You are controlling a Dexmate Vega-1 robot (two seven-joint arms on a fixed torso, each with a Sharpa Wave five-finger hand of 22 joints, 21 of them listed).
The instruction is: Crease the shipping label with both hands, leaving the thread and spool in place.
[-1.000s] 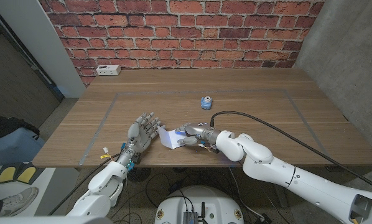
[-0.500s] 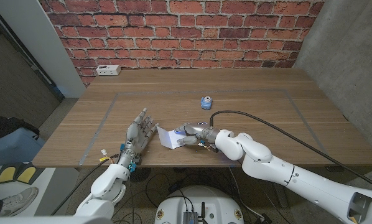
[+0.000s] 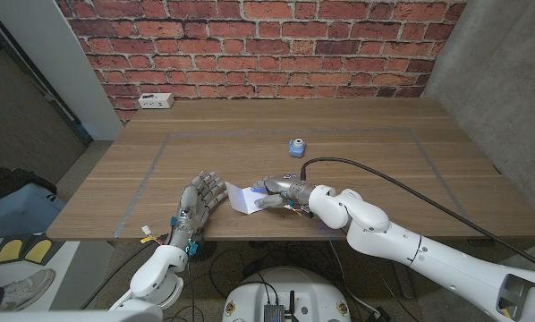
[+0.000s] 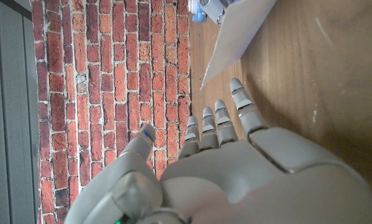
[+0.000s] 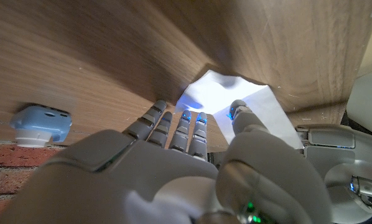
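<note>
Shipping label [image 3: 243,199] — 1 white sheet, partly lifted off the bench [image 3: 357,152] — lay near the bench's front edge, between the 2 robot hands. The right hand [image 3: 276,191] gripped its right side, fingers on top and thumb beneath, as the right wrist view also showed [image 5: 236,109]. The left hand [image 3: 199,202] stood just beside the label's left edge with its fingers spread and holding nothing; in the left wrist view its fingertips [image 4: 236,87] sat close to the sheet's corner [image 4: 236,37] without clearly touching it.

1 small blue spool [image 3: 295,147] stood farther back on the bench, well apart from the label and both hands, with nothing between them. 1 white power strip [image 3: 154,101] lay at the bench's far left corner by the brick wall [image 3: 267,45]. A black cable [image 3: 402,183] ran across the bench from the right arm — clear of the label.
</note>
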